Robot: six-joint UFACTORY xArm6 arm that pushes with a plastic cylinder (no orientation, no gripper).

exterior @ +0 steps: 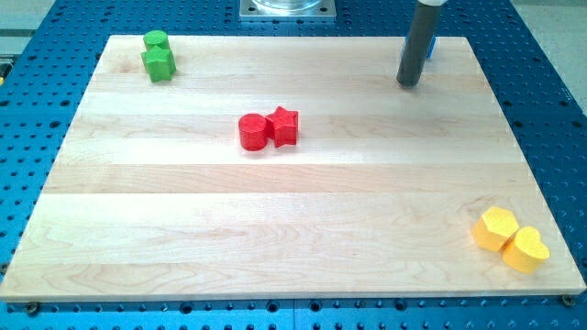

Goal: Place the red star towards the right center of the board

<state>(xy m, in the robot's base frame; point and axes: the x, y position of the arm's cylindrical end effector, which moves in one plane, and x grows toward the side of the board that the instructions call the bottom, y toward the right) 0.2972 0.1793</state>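
Note:
The red star [284, 126] lies a little above the middle of the wooden board [293, 229], touching a red cylinder [253, 131] on its left. My tip [408, 82] is near the board's top right, well to the right of and above the red star, touching no block. A blue block [431, 48] is mostly hidden behind the rod.
A green cylinder [155, 40] and a green block [159, 63] sit together at the top left corner. A yellow hexagon [496, 227] and a yellow heart [526, 249] sit together at the bottom right corner. A metal base [288, 9] is at the view's top.

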